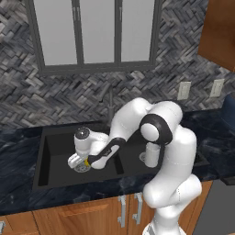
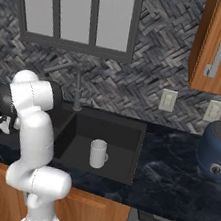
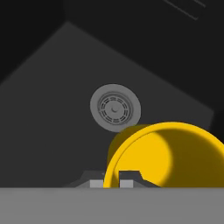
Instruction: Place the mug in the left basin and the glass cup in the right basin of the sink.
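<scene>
A: From the left base camera, the sink [image 1: 43, 156] is a wide black double tub set in the dark marbled bench [image 1: 18, 193]. The arm reaches down into the left basin [image 1: 55, 160], and a sliver of yellow, the mug [image 1: 86, 163], shows at the claw [image 1: 82, 164] just above the drain [image 1: 82, 169].

B: The right base camera gives what that one half hides: the glass cup [image 2: 97, 153] stands upright on the floor of the right basin [image 2: 118, 139], clear of its walls, with the arm's body in front of the left half.

A: And room around the mug?

B: The hand camera looks down past its bright yellow rim [image 3: 170, 153]. The basin floor lies bare on all sides, and the round silver drain sits just beyond the rim.

A: The claw?

B: Pressed together, pinching the mug's rim wall between its tips [image 3: 111, 183].
</scene>
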You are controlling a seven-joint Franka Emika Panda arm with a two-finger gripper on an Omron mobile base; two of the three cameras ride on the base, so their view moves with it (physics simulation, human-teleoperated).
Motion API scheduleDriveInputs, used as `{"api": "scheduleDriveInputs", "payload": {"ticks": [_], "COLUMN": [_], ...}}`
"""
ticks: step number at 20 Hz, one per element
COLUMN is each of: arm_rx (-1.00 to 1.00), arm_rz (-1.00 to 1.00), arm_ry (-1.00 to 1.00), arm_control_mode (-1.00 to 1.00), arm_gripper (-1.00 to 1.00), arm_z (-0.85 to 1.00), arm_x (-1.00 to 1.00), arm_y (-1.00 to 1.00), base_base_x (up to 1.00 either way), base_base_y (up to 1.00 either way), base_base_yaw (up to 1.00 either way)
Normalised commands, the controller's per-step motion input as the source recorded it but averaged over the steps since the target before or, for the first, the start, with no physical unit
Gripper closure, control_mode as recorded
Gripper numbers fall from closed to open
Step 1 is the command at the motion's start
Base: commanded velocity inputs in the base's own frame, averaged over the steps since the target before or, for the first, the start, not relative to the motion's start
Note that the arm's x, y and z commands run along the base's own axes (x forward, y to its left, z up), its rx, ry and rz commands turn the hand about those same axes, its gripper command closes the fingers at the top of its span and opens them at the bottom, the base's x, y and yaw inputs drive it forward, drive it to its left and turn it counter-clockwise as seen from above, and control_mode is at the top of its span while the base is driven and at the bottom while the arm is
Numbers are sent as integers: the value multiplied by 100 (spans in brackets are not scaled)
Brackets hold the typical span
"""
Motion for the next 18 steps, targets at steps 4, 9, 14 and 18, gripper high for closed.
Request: {"api": "scheduleDriveInputs", "payload": {"ticks": [4,9,14,18], "arm_rx": [0,0,0,0], "arm_rz": [0,0,0,0], "arm_ry": [-1,0,0,0], "arm_control_mode": [-100,-100,-100,-100], "arm_gripper": [100,100,100,100], "arm_z": [-17,-37,-33,-19], "arm_x": [24,23,18,7], "arm_y": [2,0,0,5], "base_base_x": [0,0,0,0], "base_base_y": [0,0,0,0], "base_base_yaw": [0,0,0,0]}}
